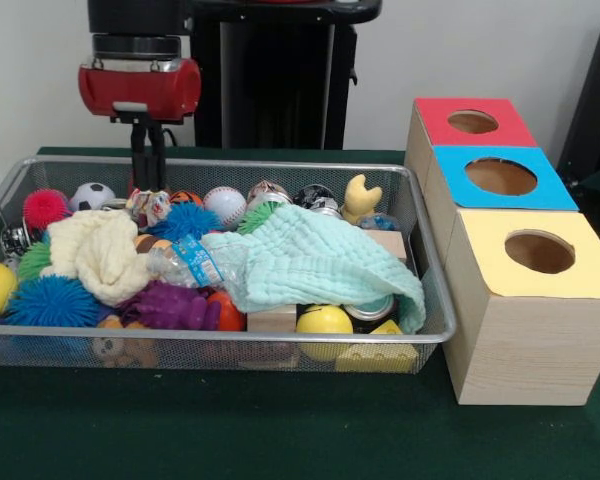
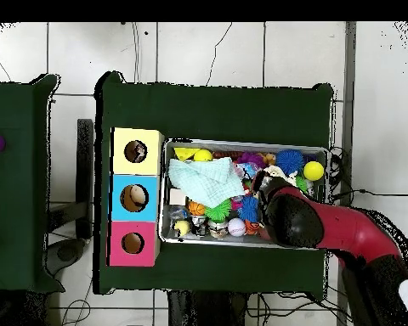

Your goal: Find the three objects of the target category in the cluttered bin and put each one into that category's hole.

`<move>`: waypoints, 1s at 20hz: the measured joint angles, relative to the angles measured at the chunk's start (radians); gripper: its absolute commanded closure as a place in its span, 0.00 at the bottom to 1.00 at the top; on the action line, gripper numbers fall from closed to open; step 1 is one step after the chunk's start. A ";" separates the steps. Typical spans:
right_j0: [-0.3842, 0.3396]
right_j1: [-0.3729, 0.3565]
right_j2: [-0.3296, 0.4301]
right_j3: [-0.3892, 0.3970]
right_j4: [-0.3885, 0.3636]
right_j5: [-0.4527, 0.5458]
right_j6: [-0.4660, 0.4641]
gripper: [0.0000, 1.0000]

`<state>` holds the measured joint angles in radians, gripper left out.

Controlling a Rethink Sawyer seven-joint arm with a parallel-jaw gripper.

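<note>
Currently:
Gripper (image 1: 147, 168): hovering over bin (image 1: 432, 330); jaws appearing together, empty.
Risk: green cloth (image 1: 310, 262) hiding targets, snagging.

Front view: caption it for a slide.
Red-and-black arm's gripper hovering over cluttered wire-mesh bin beside three coloured-top wooden boxes.

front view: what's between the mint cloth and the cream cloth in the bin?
A crushed clear plastic bottle with a blue label lies between mint cloth and cream cloth, in the front view.
</note>
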<state>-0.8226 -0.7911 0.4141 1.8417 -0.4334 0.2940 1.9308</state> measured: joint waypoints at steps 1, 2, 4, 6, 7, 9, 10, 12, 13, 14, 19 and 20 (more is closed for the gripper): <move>-0.008 0.000 0.006 0.000 -0.004 0.006 0.000 1.00; -0.017 0.001 0.011 0.000 -0.008 0.012 0.000 1.00; -0.023 0.001 0.017 0.000 -0.014 0.018 0.000 1.00; -0.026 0.001 0.022 0.000 -0.022 0.020 0.000 1.00; -0.025 0.002 0.024 0.000 -0.027 0.020 0.000 1.00; -0.020 0.006 0.028 0.000 -0.047 0.020 0.000 1.00; -0.017 0.008 0.028 0.000 -0.054 0.020 0.000 1.00; -0.009 0.013 0.028 0.000 -0.072 0.020 0.000 1.00; -0.006 0.016 0.028 0.000 -0.080 0.020 0.000 1.00; -0.004 0.018 0.029 0.001 -0.086 0.020 0.000 1.00; -0.002 0.036 0.033 0.006 -0.127 0.020 0.000 1.00; -0.003 0.043 0.036 0.007 -0.139 0.020 0.000 1.00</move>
<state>-0.8261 -0.7482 0.4497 1.8491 -0.5720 0.3140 1.9308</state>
